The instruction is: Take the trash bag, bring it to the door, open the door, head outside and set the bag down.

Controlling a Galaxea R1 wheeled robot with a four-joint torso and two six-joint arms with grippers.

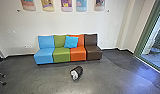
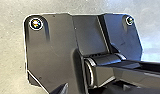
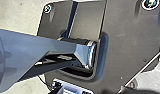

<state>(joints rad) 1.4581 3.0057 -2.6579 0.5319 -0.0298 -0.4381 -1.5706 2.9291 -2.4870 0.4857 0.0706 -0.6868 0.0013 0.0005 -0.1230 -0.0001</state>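
Head view: the trash bag (image 1: 79, 70) lies on the dark grey floor (image 1: 43, 78), in front of the couch (image 1: 61, 55) and apart from it, roughly opposite the orange seat (image 1: 78, 54), 1 of 4 in the row. It is a squat, rounded, dark bundle resting on its side, with a pale end (image 1: 74, 75) turned towards me. Off to the right stands a tall glass pane (image 1: 158, 37) in a green frame.

Handling (my estimate): I expect little weight for its bulk, with a thin, soft and somewhat slippery skin that gives under pressure and may tear if pinched at 1 small spot. Its rounded form could roll if I nudged it from the side. I cannot tell whether the pale end is a gathered neck, a lining or part of the contents; if it proves to be bunched material, I would take hold there, closing on several folds at 1 time, and lift straight up. Failing that, I would gather a deep fold from the upper side.

Hand: I cannot tell how far open my left gripper or my right gripper is. Neither holds or touches the bag, which rests on the floor well apart from my arms.
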